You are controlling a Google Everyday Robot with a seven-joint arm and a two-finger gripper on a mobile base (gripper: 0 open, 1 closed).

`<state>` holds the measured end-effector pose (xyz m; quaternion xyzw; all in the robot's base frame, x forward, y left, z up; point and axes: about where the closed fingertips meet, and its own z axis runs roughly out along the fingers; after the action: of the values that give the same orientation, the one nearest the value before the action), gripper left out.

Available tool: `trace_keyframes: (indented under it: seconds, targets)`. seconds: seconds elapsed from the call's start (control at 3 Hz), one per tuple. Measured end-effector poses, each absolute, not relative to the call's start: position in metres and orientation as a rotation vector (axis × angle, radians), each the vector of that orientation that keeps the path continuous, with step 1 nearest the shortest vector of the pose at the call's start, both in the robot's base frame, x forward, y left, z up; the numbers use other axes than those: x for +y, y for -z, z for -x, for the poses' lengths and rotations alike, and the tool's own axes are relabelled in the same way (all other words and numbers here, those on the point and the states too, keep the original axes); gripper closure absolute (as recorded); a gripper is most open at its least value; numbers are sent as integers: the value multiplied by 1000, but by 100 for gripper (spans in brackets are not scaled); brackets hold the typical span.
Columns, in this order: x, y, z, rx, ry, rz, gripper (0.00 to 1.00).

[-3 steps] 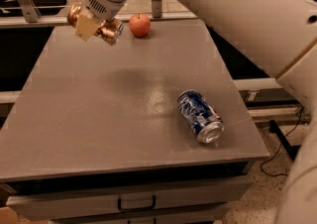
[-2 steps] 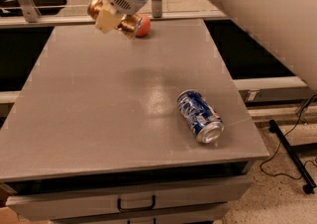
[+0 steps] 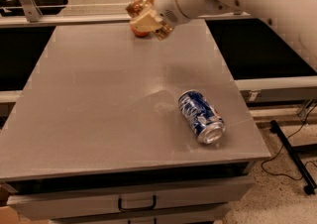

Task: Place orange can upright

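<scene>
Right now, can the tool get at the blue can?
Probably not to grasp it. Nothing on the table lies between them, but the tool is shut on the orange can, up by the apple; the blue can lies on its side, front right.

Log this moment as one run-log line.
gripper: shut on orange can, above table far edge | orange can: off table, not yet placed | blue and white can: lying on side, front right | apple: partly hidden behind gripper

Glossy metal orange can (image 3: 136, 3) in the smooth plastic gripper (image 3: 147, 18) over matt table (image 3: 99, 99).
</scene>
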<state>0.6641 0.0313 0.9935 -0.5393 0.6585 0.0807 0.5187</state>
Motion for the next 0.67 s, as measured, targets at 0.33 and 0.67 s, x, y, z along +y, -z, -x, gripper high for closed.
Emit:
trace_keyframes:
  seconds: [0.33,0.67]
  targets:
    - [-1,-983,-682,1490,-337,1188,100]
    - [-20,-970,-696,1368,-452,1153,100]
